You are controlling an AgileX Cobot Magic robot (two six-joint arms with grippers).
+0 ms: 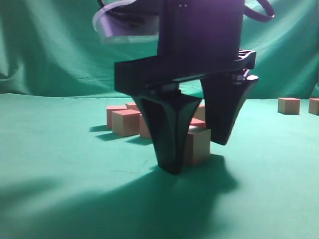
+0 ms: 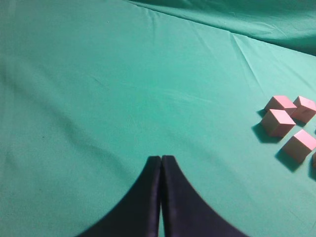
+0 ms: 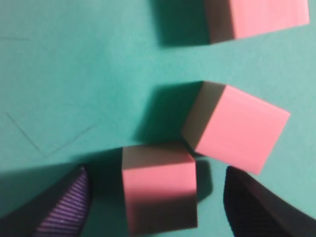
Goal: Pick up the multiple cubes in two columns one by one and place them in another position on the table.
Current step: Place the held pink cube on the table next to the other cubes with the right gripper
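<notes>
My right gripper point(image 1: 198, 155) stands low over the green table point(image 1: 60, 164), open, with one cube point(image 1: 199, 142) between its fingers. In the right wrist view that pink-topped cube point(image 3: 159, 190) rests on the cloth, with a strip of green showing between it and each finger of the gripper point(image 3: 157, 172). A second cube point(image 3: 239, 128) touches its far right corner, and a third point(image 3: 256, 17) lies beyond. More cubes point(image 1: 125, 122) cluster behind the gripper. My left gripper point(image 2: 161, 158) is shut on nothing above bare cloth, with several cubes point(image 2: 278, 122) off to its right.
Two separate cubes point(image 1: 289, 105) sit at the far right of the table near the draped green backdrop point(image 1: 60, 50). Bare cloth stretches across the front and left of the table point(image 2: 98, 98).
</notes>
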